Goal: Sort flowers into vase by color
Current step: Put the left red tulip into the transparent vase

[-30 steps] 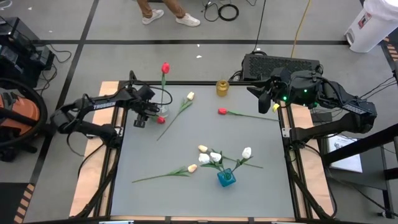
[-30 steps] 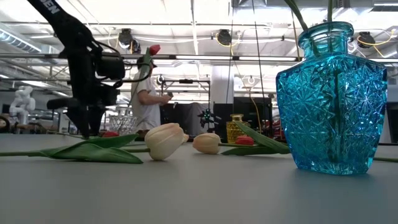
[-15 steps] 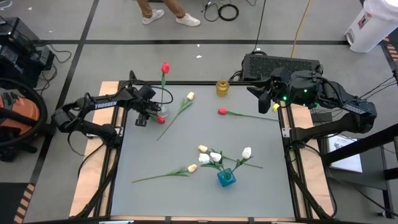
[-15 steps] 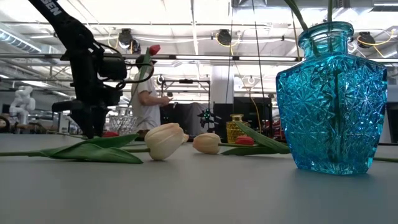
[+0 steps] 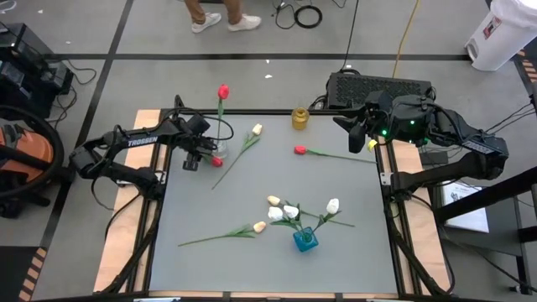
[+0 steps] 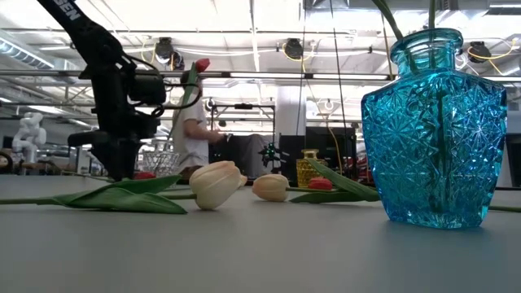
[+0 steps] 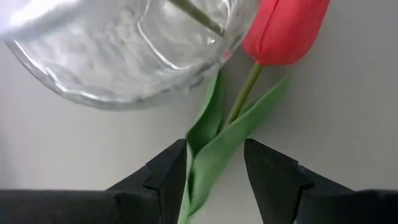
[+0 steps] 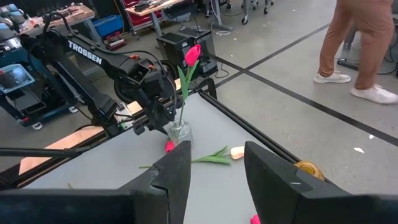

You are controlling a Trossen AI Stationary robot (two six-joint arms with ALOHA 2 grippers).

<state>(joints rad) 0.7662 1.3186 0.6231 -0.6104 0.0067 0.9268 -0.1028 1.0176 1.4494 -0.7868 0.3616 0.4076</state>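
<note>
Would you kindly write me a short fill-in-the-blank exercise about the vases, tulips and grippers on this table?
1. The upright tulip in the clear glass vase has a ____ head.
2. The blue cut-glass vase holds flowers with ____ heads.
3. The left gripper has its open fingers on either side of the leaves of a lying red tulip, beside the ____ vase.
4. The right gripper hovers ____, holding nothing.

Missing words: red; white; clear glass; open

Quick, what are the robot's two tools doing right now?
Left tool: open, fingers on either side of a red tulip's stem and leaves, not closed on them.
Right tool: open, empty.
</note>
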